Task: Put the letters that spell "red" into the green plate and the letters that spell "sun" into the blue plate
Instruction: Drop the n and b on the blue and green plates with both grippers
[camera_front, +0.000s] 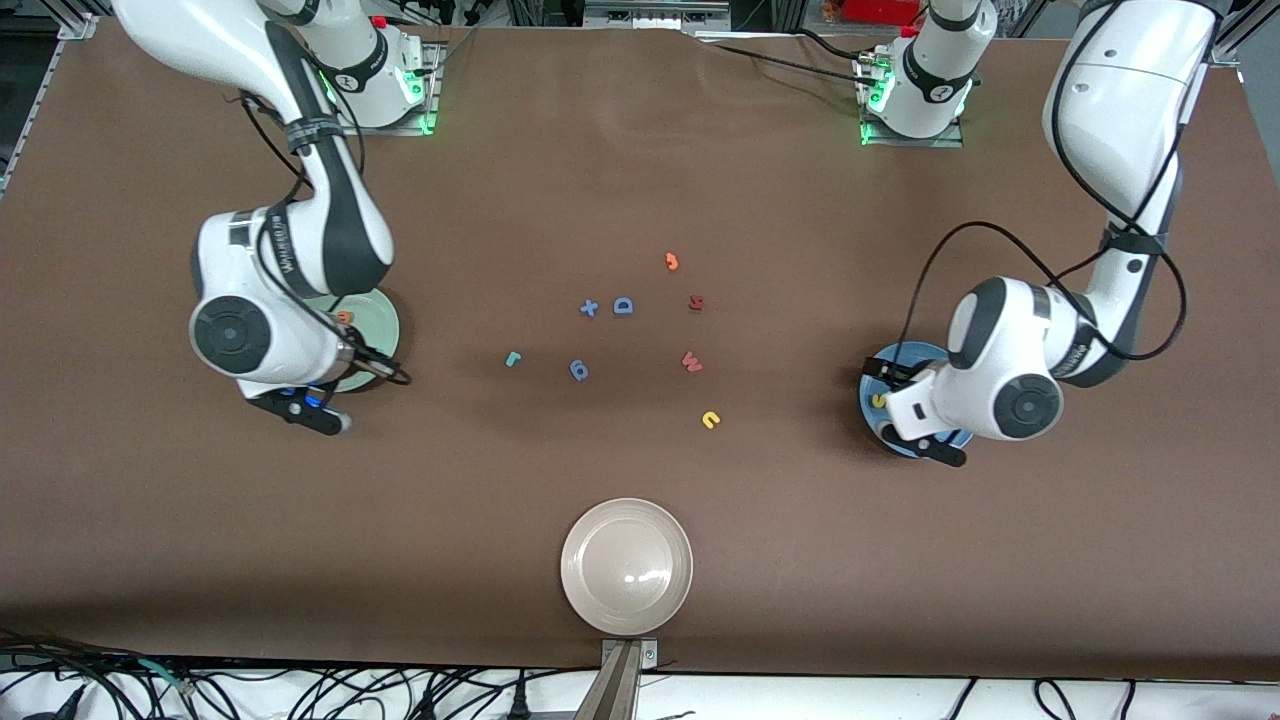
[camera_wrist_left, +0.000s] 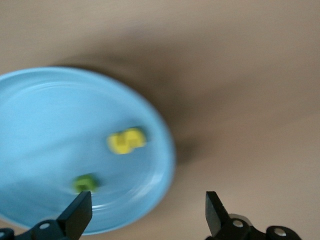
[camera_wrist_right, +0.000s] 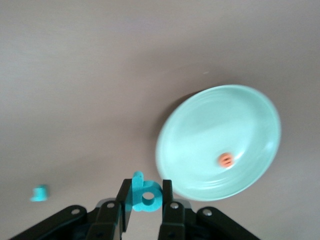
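Front view — brown table (camera_front: 640, 180), cabled edge.

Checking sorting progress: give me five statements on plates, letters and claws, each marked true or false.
1. The right claw grips the teal "d". True.
2. The orange "e" lies in the green plate. True.
3. The left claw holds a letter. False: it is open and empty over the blue plate.
4. The yellow "u" is in the blue plate. False: it lies on the table.
5. The teal "r" is plated. False: on the table.
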